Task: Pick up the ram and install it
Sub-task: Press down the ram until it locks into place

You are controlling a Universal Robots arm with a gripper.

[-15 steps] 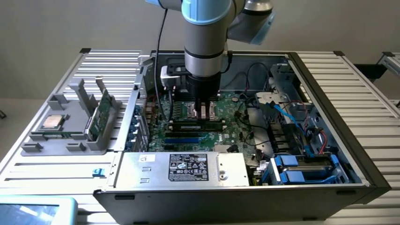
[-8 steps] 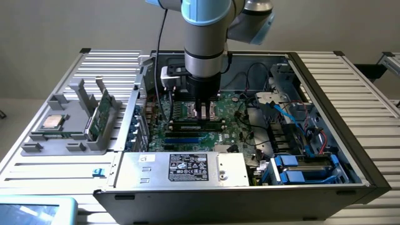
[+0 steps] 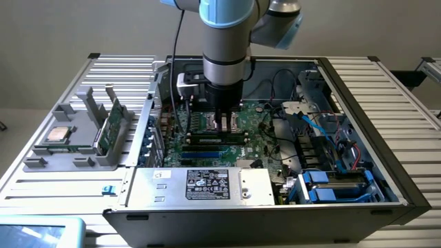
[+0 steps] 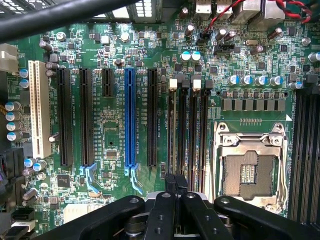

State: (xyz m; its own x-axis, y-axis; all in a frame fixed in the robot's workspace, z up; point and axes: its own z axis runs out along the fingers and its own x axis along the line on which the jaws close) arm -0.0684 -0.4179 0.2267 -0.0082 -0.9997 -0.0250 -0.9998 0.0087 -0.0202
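Over the open computer case, end effector (image 3: 224, 125) sits low above the large green motherboard (image 3: 258, 132), its dark fingers drawn narrow, close together. Between them, nothing; wrist view: the fingertips lined up with the black memory slots (image 4: 189, 132) beside the empty silver processor socket (image 4: 248, 172). The ram is not held. Exterior view: a long dark stick (image 3: 218, 137) lies across the slot area directly under the fingers. Whether it is fully seated, cannot tell. Further out, on the exterior view's left, grey plastic fixture (image 3: 82, 139) on the slatted metal tabletop (image 3: 386, 103) carries an upright narrow green circuit-board stick (image 3: 110, 129) and a square silver processor chip (image 3: 57, 134).
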